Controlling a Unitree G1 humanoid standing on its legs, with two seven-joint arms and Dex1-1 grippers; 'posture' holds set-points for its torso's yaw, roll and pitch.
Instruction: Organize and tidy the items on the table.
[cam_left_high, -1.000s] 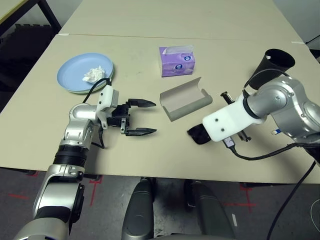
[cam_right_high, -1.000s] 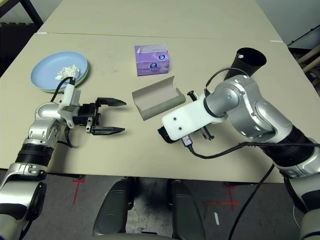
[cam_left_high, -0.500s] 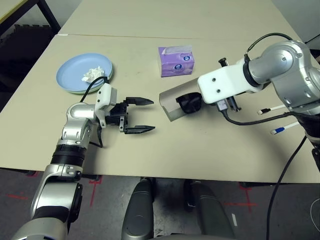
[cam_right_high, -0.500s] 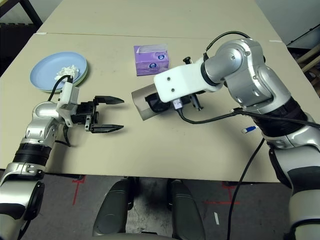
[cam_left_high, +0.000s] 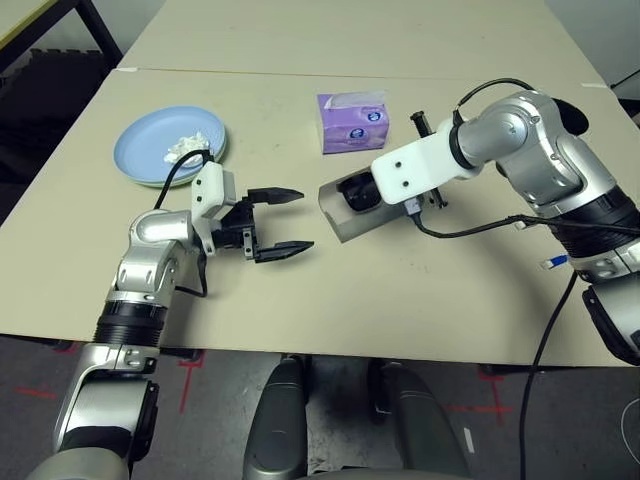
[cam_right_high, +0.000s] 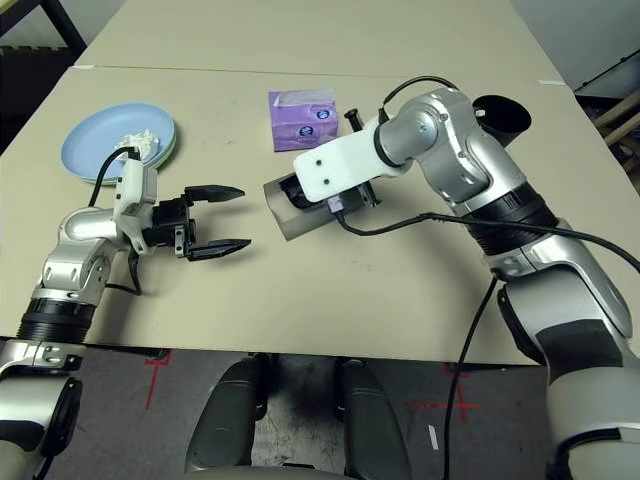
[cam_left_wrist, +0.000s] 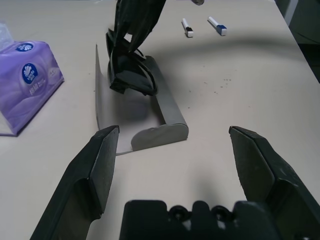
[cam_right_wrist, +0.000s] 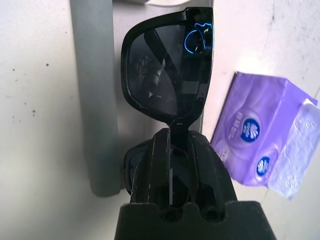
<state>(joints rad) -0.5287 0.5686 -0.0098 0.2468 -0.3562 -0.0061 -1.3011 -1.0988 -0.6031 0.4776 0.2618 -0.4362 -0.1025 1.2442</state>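
Observation:
The black sunglasses (cam_right_wrist: 167, 70) are folded and clamped in my right gripper (cam_right_wrist: 171, 142), which is shut on them. It holds them in the trough of the open grey glasses case (cam_left_high: 347, 226) at the middle of the table (cam_left_high: 400, 300), with one lens down inside the case (cam_left_wrist: 150, 135). My left gripper (cam_left_high: 303, 219) hovers open just left of the case, holding nothing. At the far left the light blue plate (cam_left_high: 150, 155) is stacked on the pale green plate (cam_left_high: 222, 147). The white tissue wad (cam_left_high: 185, 146) lies on the blue plate.
A purple tissue box (cam_left_high: 352, 122) stands just behind the case. The tall black cup (cam_right_high: 500, 115) stands at the far right, partly hidden by my right arm. Two capped markers (cam_left_high: 553, 263) lie at the right.
My right arm has carried the sunglasses from the table's near right, back and left, into the open case. My left gripper has stayed open beside the case, edging slightly toward it.

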